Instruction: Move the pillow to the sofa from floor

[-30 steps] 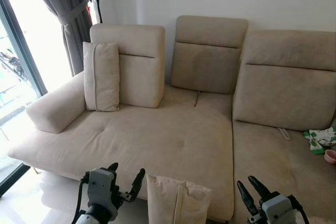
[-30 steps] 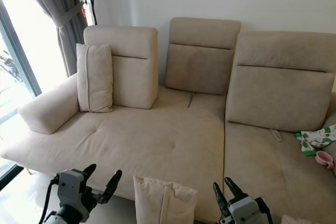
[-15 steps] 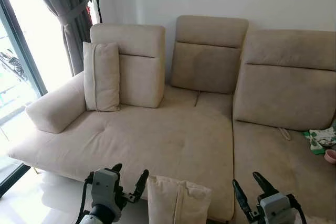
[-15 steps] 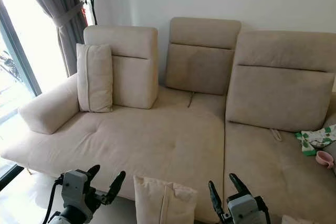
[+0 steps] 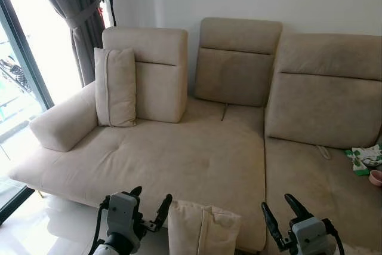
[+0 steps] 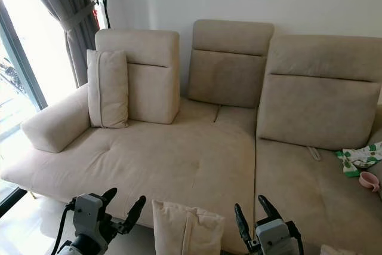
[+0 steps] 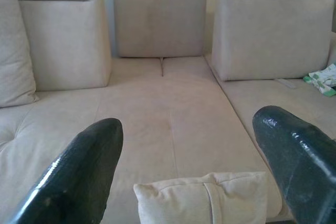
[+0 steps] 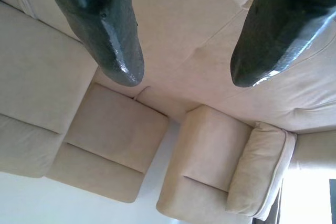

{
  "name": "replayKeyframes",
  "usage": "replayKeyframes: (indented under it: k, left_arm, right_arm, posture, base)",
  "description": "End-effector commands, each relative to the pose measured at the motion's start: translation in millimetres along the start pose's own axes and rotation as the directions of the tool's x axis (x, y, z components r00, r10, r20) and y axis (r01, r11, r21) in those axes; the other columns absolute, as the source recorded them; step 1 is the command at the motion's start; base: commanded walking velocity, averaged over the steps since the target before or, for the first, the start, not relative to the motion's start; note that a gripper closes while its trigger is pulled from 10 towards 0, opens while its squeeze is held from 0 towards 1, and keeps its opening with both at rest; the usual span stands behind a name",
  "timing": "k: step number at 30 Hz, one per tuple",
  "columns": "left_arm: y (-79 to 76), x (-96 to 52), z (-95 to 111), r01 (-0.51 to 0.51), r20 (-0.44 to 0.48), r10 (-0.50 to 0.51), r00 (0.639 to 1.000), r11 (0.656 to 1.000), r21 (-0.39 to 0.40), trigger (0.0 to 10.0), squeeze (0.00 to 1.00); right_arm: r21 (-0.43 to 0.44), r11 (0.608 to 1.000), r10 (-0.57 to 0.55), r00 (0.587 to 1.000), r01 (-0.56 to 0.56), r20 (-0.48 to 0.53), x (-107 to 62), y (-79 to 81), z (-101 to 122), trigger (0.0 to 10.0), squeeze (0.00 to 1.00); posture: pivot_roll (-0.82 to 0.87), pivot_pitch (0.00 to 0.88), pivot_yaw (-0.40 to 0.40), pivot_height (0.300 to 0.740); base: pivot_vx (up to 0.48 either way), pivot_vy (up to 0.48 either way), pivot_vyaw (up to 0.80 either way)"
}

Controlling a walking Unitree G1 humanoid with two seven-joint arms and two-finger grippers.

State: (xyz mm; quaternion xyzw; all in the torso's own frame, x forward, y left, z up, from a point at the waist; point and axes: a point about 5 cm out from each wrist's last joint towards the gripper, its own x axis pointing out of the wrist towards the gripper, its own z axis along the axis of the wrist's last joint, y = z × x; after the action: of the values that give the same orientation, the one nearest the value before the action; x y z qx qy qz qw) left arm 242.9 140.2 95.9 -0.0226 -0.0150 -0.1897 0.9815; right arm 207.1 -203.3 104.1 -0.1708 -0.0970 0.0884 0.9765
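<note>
A beige pillow (image 5: pixel 203 229) stands on the floor against the front edge of the sofa (image 5: pixel 197 159), between the robot's two raised arms. The left gripper (image 5: pixel 150 207) and right gripper (image 5: pixel 280 214) flank it, fingers spread wide and empty. The approach appears underway; next, both must close in on the pillow's sides.
</note>
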Motion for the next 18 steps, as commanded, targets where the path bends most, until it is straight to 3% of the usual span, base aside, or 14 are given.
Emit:
replayKeyframes:
  k: [1,18]
  left_arm:
    - [-0.3,-0.1,-1.1,0.005,-0.006,-0.005,1.0,1.0,0.009,10.0,0.0]
    - [-2.8,1.7,-1.6,0.009,-0.003,-0.009,1.0,1.0,0.009,10.0,0.0]
  right_arm:
    - [0.006,1.0,0.009,1.0,-0.009,-0.015,0.2,3.6,-2.8,10.0,0.0]
    - [-0.002,1.0,0.004,1.0,-0.004,-0.013,2.6,3.2,-2.1,10.0,0.0]
  posture:
    - [0.13,0.0,0.043,0.74]
    - [0.13,0.0,0.039,0.74]
  base:
    - [0.0,0.0,0.0]
    - [0.267,0.0,0.0]
